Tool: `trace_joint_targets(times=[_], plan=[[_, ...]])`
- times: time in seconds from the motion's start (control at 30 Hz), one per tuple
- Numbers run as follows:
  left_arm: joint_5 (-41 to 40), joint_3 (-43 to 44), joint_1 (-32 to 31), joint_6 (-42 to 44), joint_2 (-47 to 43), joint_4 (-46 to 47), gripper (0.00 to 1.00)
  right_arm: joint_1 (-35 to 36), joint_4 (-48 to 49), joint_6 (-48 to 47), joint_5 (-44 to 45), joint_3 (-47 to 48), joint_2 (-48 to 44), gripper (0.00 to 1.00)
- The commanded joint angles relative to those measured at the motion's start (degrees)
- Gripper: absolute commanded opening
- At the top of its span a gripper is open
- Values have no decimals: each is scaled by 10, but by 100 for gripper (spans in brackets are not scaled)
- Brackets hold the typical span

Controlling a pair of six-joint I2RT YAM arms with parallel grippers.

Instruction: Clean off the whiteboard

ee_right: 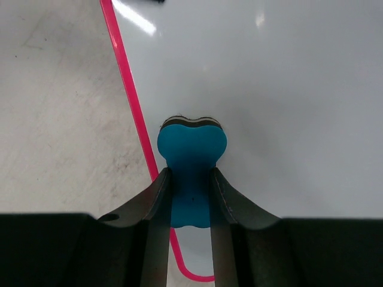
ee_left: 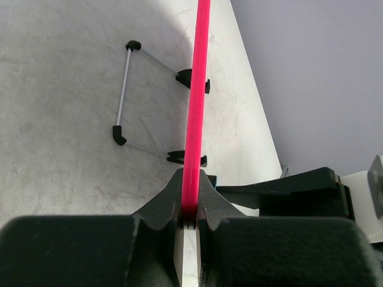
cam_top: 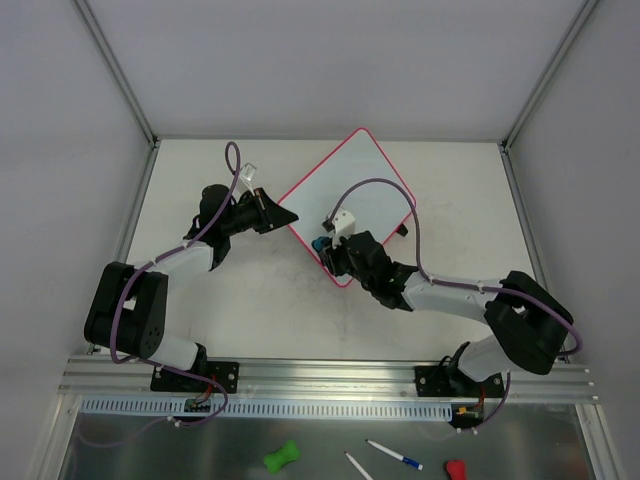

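Note:
The whiteboard [cam_top: 350, 190], white with a thin pink rim, lies turned like a diamond at the middle back of the table. My left gripper [cam_top: 283, 214] is shut on its left edge. The left wrist view shows the board's rim [ee_left: 196, 89] edge-on, running up from between the left gripper [ee_left: 190, 182] fingers. My right gripper [cam_top: 328, 250] is shut on a blue eraser [cam_top: 318, 245] at the board's near corner. In the right wrist view the eraser [ee_right: 191, 149] rests on the white surface [ee_right: 275, 95] just inside the rim, between the right gripper [ee_right: 190, 179] fingers. No scribbles show.
A wire stand [ee_left: 122, 89] with black clips [ee_left: 191, 78] sits on the board's back side; one clip [cam_top: 404, 231] pokes out at the right edge. Below the front rail lie a green object [cam_top: 281, 457], two pens [cam_top: 393, 455] and a red object [cam_top: 455, 468].

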Motion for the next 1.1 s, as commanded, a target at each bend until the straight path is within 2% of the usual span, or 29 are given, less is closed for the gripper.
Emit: trace_joint_targets(times=[0.0,0.13,0.33,0.7,1.07], plan=[[20,9,-21,-20,-1,-40,0,6,-9,-12,-34,49,33,0],[20,7,-22,-19,0,-41,0,4,-27,-20,-37,89,56,0],[19,5,-23,-18,-2,-41,0,-21,-70,-18,-94,146,91,0],[22,10,-23,-17,0,-41,0,-23,-60,-6,-74,13,19,0],[25,8,-22,-14,3,-41,0,-34,-64,8,-50,-78,-44,1]])
